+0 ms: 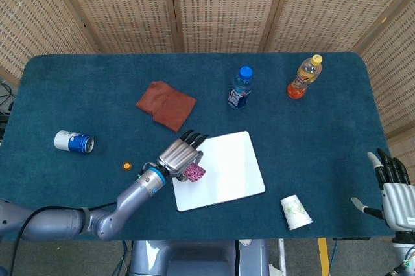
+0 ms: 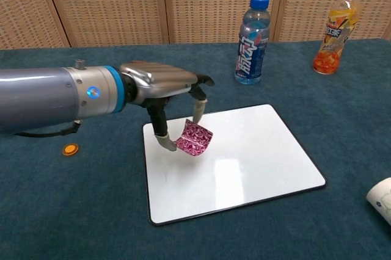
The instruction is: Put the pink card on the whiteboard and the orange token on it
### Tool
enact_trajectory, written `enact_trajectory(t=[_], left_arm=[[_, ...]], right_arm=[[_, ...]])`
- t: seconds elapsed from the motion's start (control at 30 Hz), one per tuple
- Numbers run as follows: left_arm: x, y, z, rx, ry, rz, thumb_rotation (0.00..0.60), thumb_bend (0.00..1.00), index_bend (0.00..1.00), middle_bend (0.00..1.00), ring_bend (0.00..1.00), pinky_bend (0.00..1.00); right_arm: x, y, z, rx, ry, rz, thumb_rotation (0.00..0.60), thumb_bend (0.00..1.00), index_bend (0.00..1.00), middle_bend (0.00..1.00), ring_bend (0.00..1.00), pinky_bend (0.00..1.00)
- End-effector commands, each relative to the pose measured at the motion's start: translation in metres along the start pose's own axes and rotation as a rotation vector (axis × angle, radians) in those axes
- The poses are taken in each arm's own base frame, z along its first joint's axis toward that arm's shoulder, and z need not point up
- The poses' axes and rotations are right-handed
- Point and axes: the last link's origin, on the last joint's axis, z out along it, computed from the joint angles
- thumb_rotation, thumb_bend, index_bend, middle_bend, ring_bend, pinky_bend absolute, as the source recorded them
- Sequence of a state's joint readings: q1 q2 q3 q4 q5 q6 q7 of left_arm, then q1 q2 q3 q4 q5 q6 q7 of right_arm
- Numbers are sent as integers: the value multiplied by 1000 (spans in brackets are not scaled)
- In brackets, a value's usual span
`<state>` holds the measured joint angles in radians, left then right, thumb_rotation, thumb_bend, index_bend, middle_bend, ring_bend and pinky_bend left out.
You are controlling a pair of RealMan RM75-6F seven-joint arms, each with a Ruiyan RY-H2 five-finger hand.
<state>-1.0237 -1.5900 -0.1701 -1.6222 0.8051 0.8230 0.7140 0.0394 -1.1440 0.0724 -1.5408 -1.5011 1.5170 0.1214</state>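
We are on the first step, placing the pink card: our left hand pinches it between thumb and a fingertip, and the card hangs curled just under the fingers, above the near-left part of the whiteboard. From the chest view we cannot tell whether its lower edge touches the board. The next move, as we judge it, calls for lowering the hand a little and letting the pinch go so the card lies flat on the white surface directly below, rather than springing off the edge behind the thumb

The left arm reaches in low across the table, palm down, knuckles on top, the other fingers curved forward beyond the card. The orange token lies on the cloth well behind the hand, beside the forearm, waiting for the second step. Our right hand rests far off, fingers spread, holding nothing
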Motion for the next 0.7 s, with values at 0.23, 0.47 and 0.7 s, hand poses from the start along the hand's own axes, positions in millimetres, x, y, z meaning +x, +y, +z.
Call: enact_trajectory(t=[0.23,0.47,0.7], left_arm=[[0,12,11,8,-3,4,600,18,0,0,0,0],[9,1,-5,18,17,-25,600,15,0,0,0,0],[0,-41,-46,68,12,-32,600,110,60,0,0,0]], right_arm=[[1,2,-1,-8,-1,4,600,53,32,0,0,0],[1,1,-2,-8,2,2,600,53,32,0,0,0],[1,1,-2,-8,2,-1,600,53,32,0,0,0]])
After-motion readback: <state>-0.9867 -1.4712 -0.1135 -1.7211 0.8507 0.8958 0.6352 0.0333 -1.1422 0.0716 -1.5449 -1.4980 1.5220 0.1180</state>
